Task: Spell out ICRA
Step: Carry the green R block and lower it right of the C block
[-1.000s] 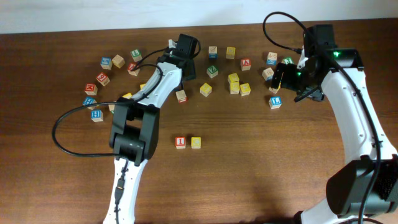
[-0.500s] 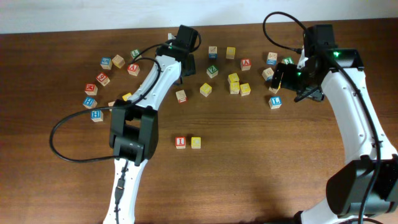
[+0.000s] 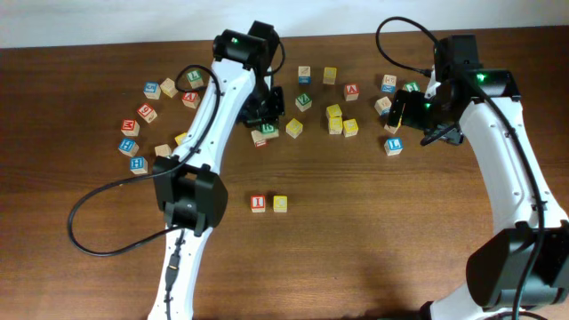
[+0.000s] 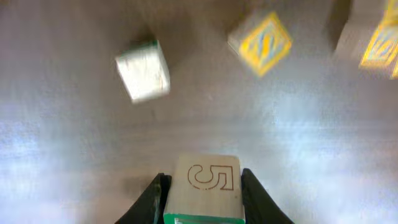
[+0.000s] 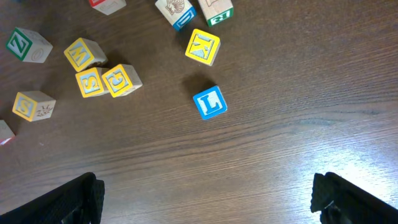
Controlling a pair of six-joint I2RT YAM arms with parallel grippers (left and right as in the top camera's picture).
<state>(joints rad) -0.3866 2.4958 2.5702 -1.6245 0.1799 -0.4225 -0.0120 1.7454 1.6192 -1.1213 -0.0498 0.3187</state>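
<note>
i block (image 3: 258, 203), yellow block (image 3: 280, 204) laid; two left
my left gripper (image 4: 205, 198) pinches a numbered block (image 4: 205, 177); right gripper (image 5: 208, 202) gapes

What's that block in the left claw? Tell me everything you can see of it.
The block is a pale wooden cube. Its face toward the wrist camera bears an outlined brown 5; the next face shows a green edge. It sits square between the left gripper's dark fingers, which press two opposite sides. It is clear of the table.
</note>
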